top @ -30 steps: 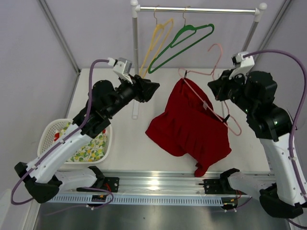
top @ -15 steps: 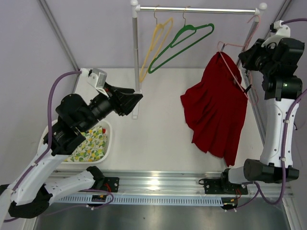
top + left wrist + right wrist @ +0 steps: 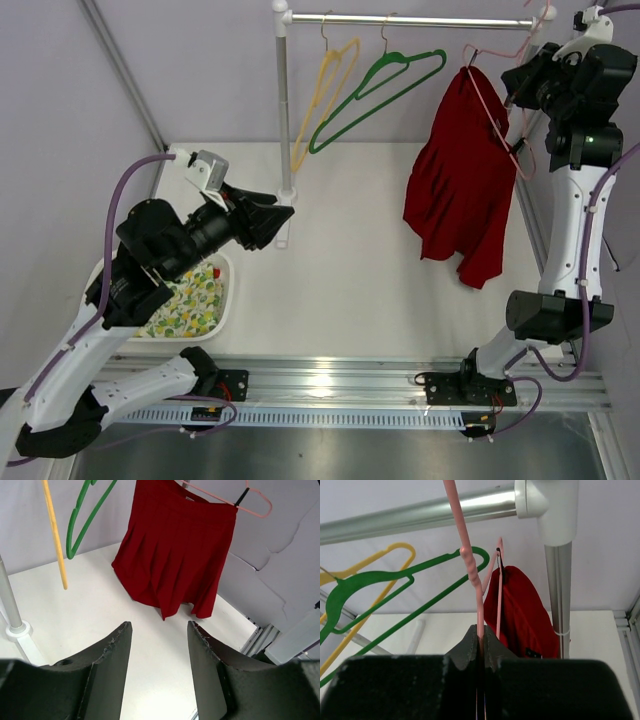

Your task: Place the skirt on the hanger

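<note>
**Skirt raised from the counter to the rail**

Since a second ago, the right arm has swung up and back, carrying the pink hanger and the red skirt off the counter. The garment now hangs free in the air at the right end of the rail, beside the green hanger and well apart from the yellow hanger. The left arm has drawn back toward the basket.

Note that the right end effector is clamped tight on the pink hanger's wire just below the hook, as the right wrist view shows. The left end effector stands with its fingers apart and holds nothing, aimed at the skirt from across the counter.

Observe that the waistband lies along the hanger's bar, with a black clip at its end, so the garment appears already mounted. What you likely have left is seating the hook over the rail. Whether it already sits there, these views do not let you tell. Keep the grip until that is settled, or hanger and skirt could drop.
</note>
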Controlling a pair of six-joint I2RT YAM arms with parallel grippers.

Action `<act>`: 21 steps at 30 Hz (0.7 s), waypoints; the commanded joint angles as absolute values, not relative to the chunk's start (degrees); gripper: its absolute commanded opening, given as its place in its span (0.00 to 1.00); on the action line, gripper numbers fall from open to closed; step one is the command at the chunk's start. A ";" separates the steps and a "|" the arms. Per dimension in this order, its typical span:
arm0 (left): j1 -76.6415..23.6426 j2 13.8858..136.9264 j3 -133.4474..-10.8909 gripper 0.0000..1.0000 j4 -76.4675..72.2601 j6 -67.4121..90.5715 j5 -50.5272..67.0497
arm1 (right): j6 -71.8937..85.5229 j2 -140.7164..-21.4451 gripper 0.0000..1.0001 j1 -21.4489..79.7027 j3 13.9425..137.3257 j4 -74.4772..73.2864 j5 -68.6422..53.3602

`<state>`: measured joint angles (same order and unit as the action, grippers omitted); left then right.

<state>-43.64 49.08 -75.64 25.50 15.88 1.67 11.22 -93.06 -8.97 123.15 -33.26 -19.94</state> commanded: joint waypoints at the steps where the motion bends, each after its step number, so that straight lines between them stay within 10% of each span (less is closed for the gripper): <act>1: -43.59 48.78 -76.20 0.53 25.66 14.24 0.97 | 13.27 -94.22 0.00 -9.14 127.71 -24.96 -20.48; 17: -43.59 48.34 -75.67 0.53 27.95 13.54 -1.48 | 13.27 -92.91 0.00 -9.05 114.70 -21.97 -19.34; 21: -43.59 48.25 -76.02 0.53 28.56 13.01 -2.28 | 13.62 -90.44 0.27 -9.05 109.96 -20.57 -17.58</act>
<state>-43.64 48.80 -75.42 27.99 14.57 -0.56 13.02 -94.65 -8.97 111.63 -23.53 -19.14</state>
